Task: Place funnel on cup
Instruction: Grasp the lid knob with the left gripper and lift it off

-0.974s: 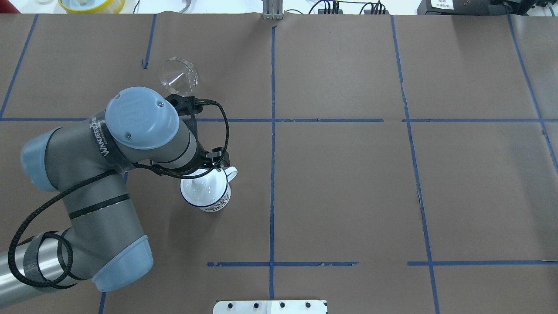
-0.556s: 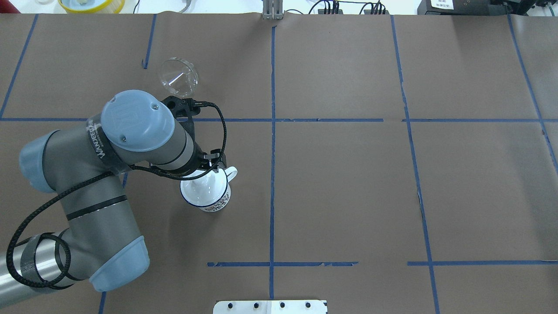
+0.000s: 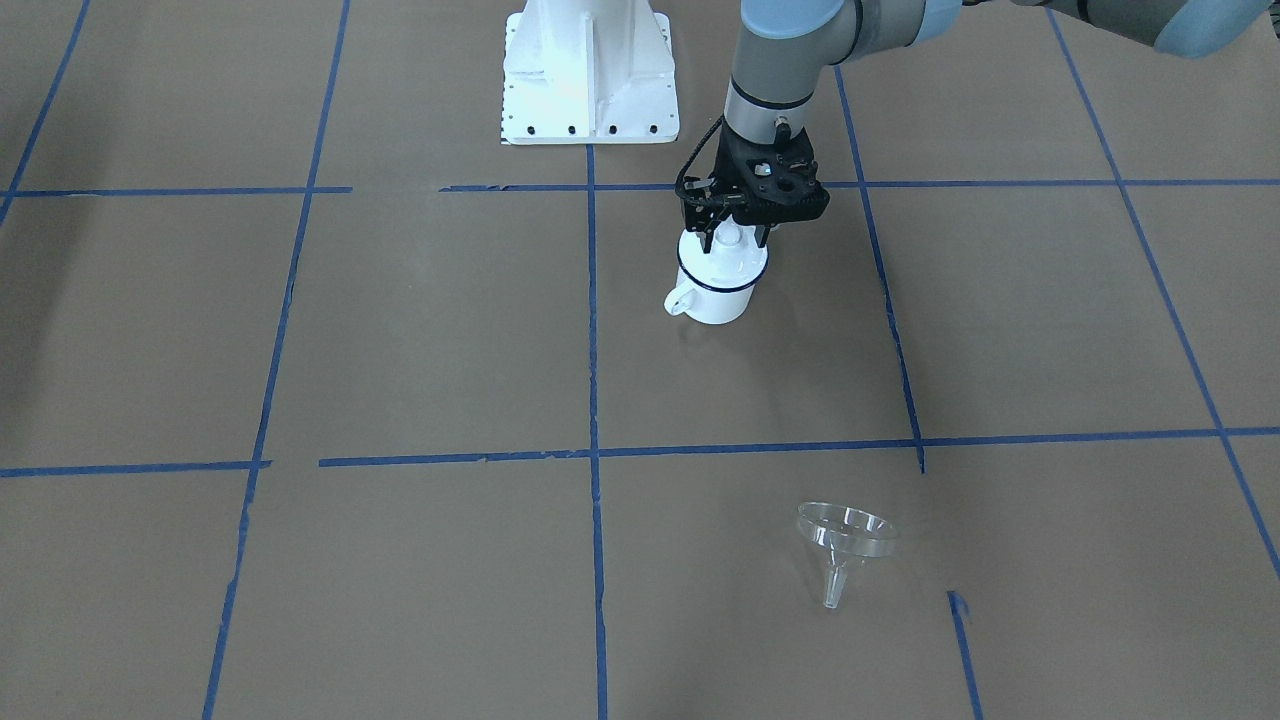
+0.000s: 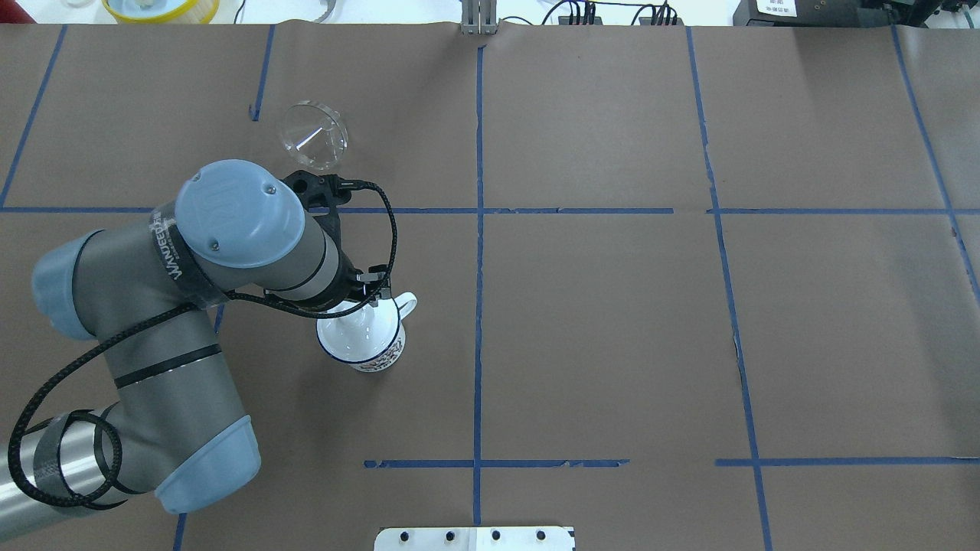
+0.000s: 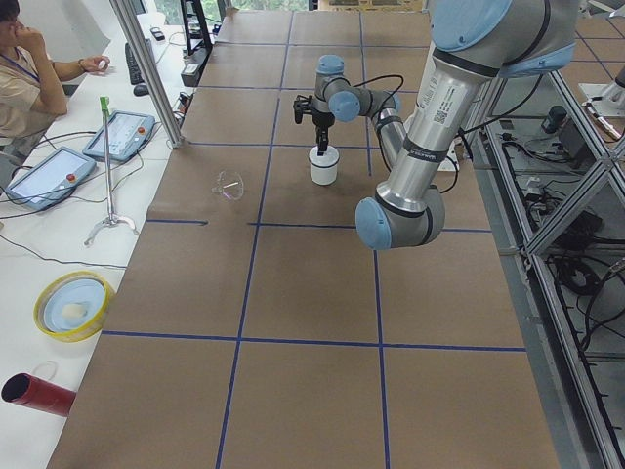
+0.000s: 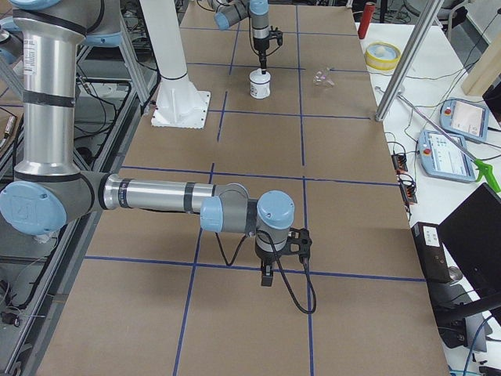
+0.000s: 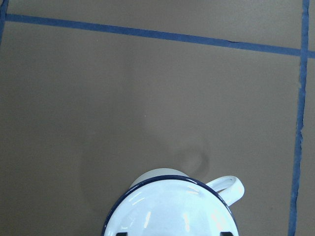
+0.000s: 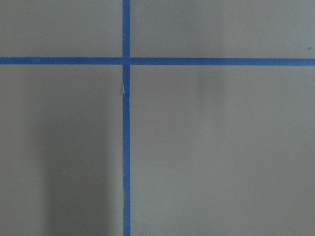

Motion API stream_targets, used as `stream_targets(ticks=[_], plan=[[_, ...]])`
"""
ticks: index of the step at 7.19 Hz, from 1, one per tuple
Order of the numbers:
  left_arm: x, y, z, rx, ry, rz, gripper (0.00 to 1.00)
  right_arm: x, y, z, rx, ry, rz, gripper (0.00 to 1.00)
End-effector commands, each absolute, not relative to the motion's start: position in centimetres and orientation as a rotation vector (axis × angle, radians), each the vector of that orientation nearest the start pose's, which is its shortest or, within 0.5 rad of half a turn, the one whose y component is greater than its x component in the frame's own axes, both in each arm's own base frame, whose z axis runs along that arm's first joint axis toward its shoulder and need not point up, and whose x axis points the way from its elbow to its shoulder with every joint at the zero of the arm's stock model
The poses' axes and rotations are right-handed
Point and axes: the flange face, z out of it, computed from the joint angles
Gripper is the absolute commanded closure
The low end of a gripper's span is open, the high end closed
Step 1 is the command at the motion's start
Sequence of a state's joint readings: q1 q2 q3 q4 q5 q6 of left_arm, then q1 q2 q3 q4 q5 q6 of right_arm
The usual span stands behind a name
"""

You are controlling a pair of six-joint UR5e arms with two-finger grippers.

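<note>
The white enamel cup [image 3: 718,292] with a dark blue rim stands upright left of the table's middle line, its handle [image 7: 229,187] toward the right side. A round white knobbed lid [image 7: 172,212] covers it. My left gripper [image 3: 735,238] hangs straight over the cup, its fingers open on either side of the lid's knob. The clear funnel [image 4: 314,136] lies on its side on the table beyond the cup, apart from the arm; it also shows in the front view [image 3: 845,545]. My right gripper [image 6: 266,276] hovers over bare table far from both; I cannot tell whether it is open.
The robot's white base plate [image 3: 590,70] sits at the near table edge. A yellow bowl [image 4: 161,8] and a red cylinder [image 5: 39,393] lie off the far left end. Blue tape lines grid the brown table [image 4: 612,344].
The left arm's elbow and wrist have shifted slightly left and the gripper has settled a little closer over the lid. The cup, lid and funnel have not moved.
</note>
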State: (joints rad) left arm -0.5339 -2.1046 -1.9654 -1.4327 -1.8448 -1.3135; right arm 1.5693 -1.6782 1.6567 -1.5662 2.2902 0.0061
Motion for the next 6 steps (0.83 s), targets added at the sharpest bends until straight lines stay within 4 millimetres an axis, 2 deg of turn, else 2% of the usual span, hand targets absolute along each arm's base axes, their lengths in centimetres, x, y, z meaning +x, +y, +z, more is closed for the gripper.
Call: stream_targets(ticks=[1,2,3,4,5,6], plan=[[45.5,-38.79,21.08,0.057,0.827,-0.146,0.3,6.7,-44.51,67.01,-0.019,-0.719,0.01,0.0],[45.68,-38.58,21.08,0.055,0.828,-0.143,0.3,6.7,-44.5,67.08,-0.02,-0.719,0.011,0.0],[46.09,-38.09,21.17,0.049,0.826,-0.135,0.35,6.7,-44.51,67.01,-0.019,-0.719,0.01,0.0],[46.09,-38.09,21.19,0.048,0.825,-0.135,0.49,6.7,-44.51,67.01,-0.019,-0.719,0.01,0.0],[46.01,-38.02,21.07,0.048,0.828,-0.134,0.77,6.7,-44.51,67.01,-0.019,-0.719,0.01,0.0],[45.91,-38.07,21.06,0.048,0.827,-0.135,1.0,6.7,-44.51,67.01,-0.019,-0.719,0.01,0.0]])
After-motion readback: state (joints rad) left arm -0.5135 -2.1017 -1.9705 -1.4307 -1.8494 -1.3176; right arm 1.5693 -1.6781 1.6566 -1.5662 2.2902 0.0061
